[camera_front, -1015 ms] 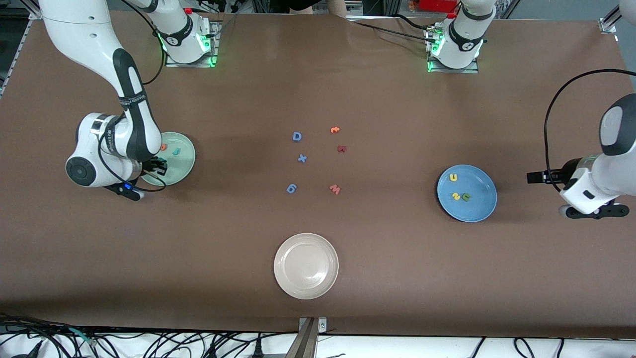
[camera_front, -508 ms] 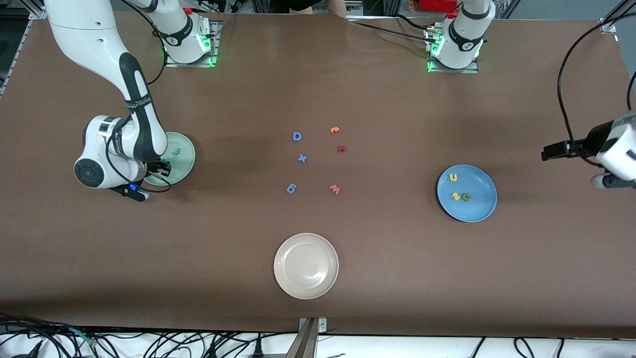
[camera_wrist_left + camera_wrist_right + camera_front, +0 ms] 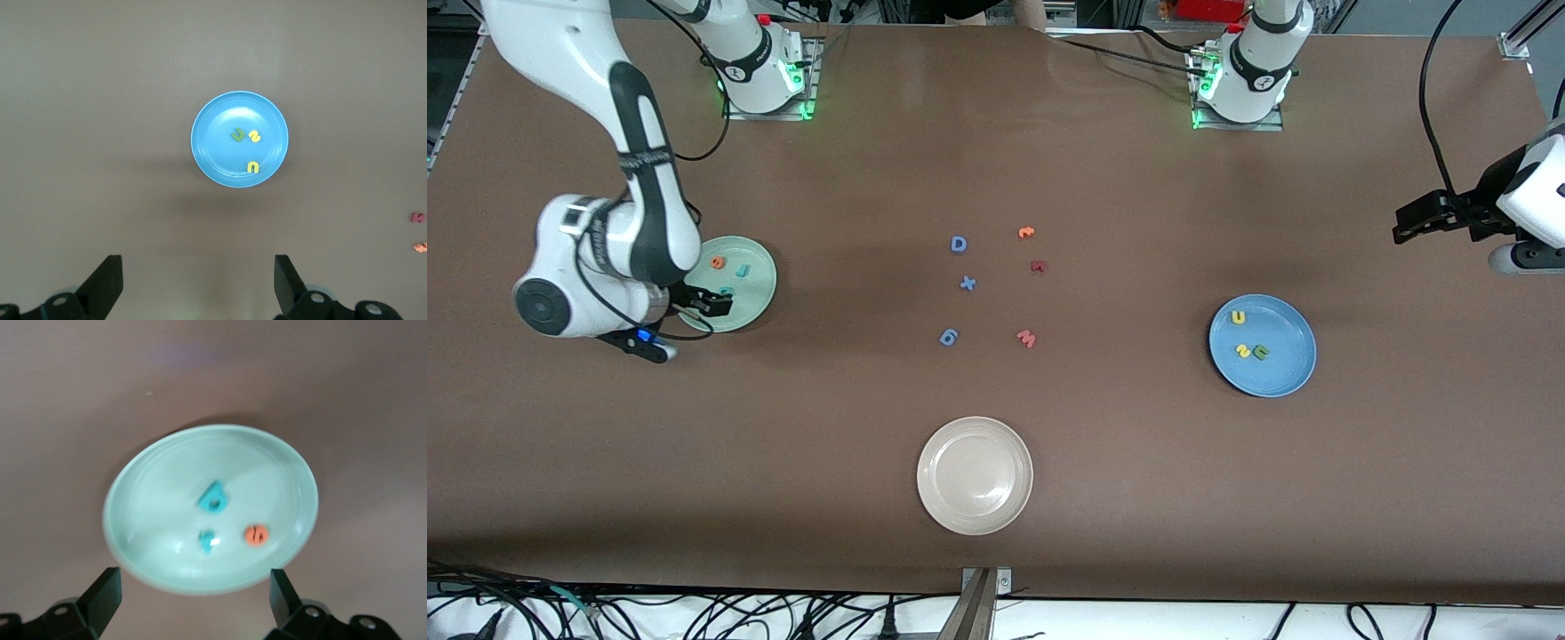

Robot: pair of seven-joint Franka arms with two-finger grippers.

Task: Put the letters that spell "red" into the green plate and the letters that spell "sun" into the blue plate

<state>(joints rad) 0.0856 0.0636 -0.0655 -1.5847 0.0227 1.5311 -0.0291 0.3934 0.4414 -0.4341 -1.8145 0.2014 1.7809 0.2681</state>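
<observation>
Green plate (image 3: pixel 754 267), toward the right arm's end of the table, holds the orange e (image 3: pixel 256 535), teal r (image 3: pixel 208 541) and teal d (image 3: pixel 214 497); blue plate (image 3: pixel 1285 364), toward the left arm's end, holds the yellow u (image 3: pixel 1238 316), yellow s (image 3: pixel 1242 351) and green n (image 3: pixel 1261 352). Both words appear complete, so nothing seems left to move. Right gripper (image 3: pixel 193 600) hangs over the green plate's edge, jaws wide and empty; left gripper (image 3: pixel 199 283) waits over bare table, also wide and empty.

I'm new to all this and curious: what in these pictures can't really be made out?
- Front view: the right arm covers one edge of the green plate.
- Front view: the left arm is cut off by the picture's edge.
- Right wrist view: the teal letters in the green plate are blurred.
- Left wrist view: two small letters at the picture's edge are too small to read.
</observation>
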